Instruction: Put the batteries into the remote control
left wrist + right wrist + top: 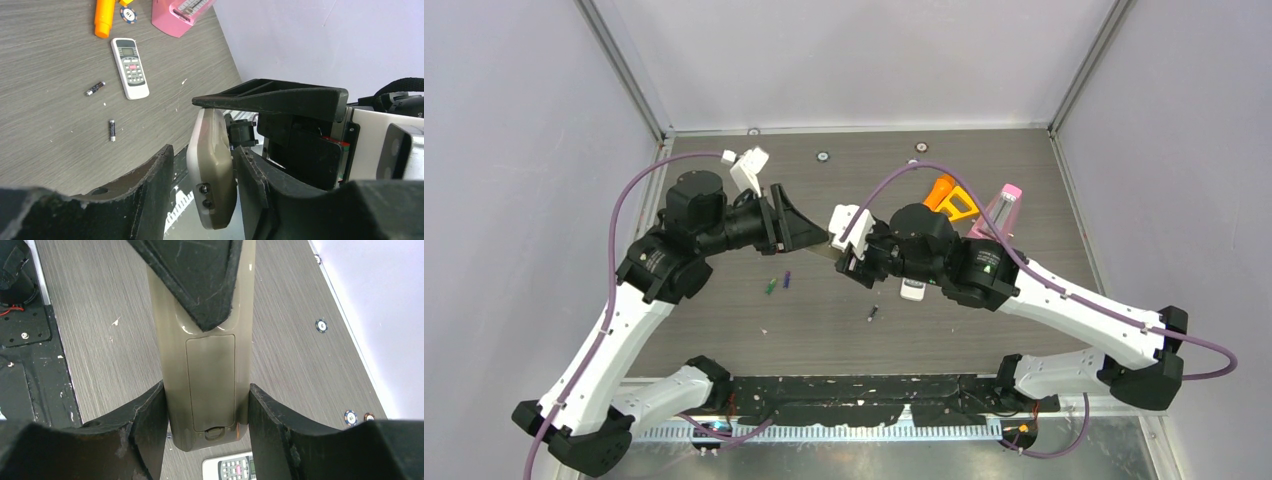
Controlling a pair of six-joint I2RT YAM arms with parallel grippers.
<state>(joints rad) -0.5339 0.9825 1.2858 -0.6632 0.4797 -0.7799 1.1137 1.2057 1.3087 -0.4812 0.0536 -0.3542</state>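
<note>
beige remote (210, 370) held up above the wood-grain table (724, 330), battery cover shut. right gripper (206, 392) pinches its two long edges. left gripper (204, 157) brackets its flat faces, one finger touching, slim gap at the other, can't tell if gripping. loose on table: green battery (770, 287) beside purple battery (787, 278), dark battery (95, 88) and second dark battery (112, 130) near white remote (130, 67)

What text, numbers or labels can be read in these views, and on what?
No text reads clearly in any view.
white remote: button and display print too small to read.
poker chips: face markings blurred.
pink item: ruled scale marks, unreadable.
beige remote: no print shows on its back.
</note>
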